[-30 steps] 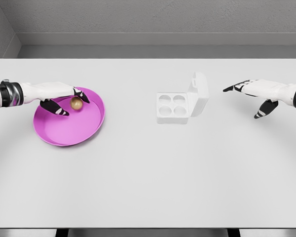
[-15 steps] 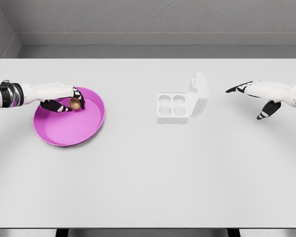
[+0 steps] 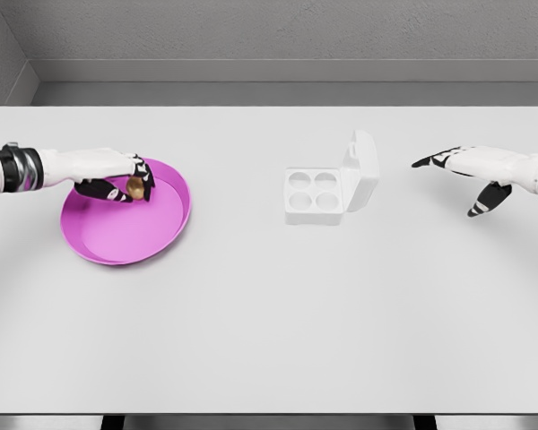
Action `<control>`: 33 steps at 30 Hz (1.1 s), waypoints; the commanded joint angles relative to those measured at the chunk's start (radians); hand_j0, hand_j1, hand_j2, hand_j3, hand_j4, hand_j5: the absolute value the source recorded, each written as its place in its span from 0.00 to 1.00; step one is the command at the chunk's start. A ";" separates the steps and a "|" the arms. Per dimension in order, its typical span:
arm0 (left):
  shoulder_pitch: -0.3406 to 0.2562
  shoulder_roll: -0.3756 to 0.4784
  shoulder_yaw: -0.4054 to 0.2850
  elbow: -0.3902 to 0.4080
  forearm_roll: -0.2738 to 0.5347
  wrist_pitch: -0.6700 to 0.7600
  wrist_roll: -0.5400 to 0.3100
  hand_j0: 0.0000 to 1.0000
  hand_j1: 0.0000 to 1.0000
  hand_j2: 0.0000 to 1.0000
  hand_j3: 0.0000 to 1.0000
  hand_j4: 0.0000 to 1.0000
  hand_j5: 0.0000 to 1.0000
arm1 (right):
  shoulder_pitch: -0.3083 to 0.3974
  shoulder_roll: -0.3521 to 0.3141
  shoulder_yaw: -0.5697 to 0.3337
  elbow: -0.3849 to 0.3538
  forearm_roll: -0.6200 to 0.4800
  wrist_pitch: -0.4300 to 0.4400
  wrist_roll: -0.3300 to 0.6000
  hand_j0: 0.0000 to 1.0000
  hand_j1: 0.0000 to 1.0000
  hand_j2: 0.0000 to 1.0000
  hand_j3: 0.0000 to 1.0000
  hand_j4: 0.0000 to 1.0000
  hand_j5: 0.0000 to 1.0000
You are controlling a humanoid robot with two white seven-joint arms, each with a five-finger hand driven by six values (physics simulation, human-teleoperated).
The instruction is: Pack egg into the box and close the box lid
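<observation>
A brown egg sits at the upper part of a pink plate on the left of the table. My left hand reaches in from the left edge with its dark fingertips curled around the egg. A white egg box with several round cups stands at the table's middle. Its lid stands upright on the right side. My right hand hovers to the right of the box, fingers spread, holding nothing.
The white table reaches a grey back wall. Its front edge runs along the bottom of the view.
My left hand's fingers have closed in around the egg on the plate. The right hand has drifted slightly to the right.
</observation>
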 commanded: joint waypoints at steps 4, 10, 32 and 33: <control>0.000 0.000 0.012 -0.065 0.004 0.003 -0.001 0.44 0.44 0.44 0.44 0.44 0.44 | 0.000 -0.002 -0.001 0.000 -0.004 0.002 0.000 1.00 1.00 1.00 1.00 1.00 1.00; -0.002 -0.001 0.014 -0.121 0.003 0.005 -0.001 0.44 0.44 0.44 0.44 0.44 0.44 | 0.000 -0.003 -0.001 0.000 -0.004 0.002 0.000 1.00 1.00 1.00 1.00 1.00 1.00; -0.002 -0.078 0.035 -0.229 -0.005 0.013 -0.001 0.44 0.44 0.44 0.44 0.44 0.44 | 0.002 -0.005 -0.001 -0.003 -0.004 0.002 0.000 1.00 1.00 1.00 1.00 1.00 1.00; -0.002 -0.085 0.037 -0.229 -0.020 0.013 -0.001 0.44 0.44 0.44 0.44 0.44 0.44 | 0.002 -0.005 -0.001 -0.003 -0.004 0.002 0.000 1.00 1.00 1.00 1.00 1.00 1.00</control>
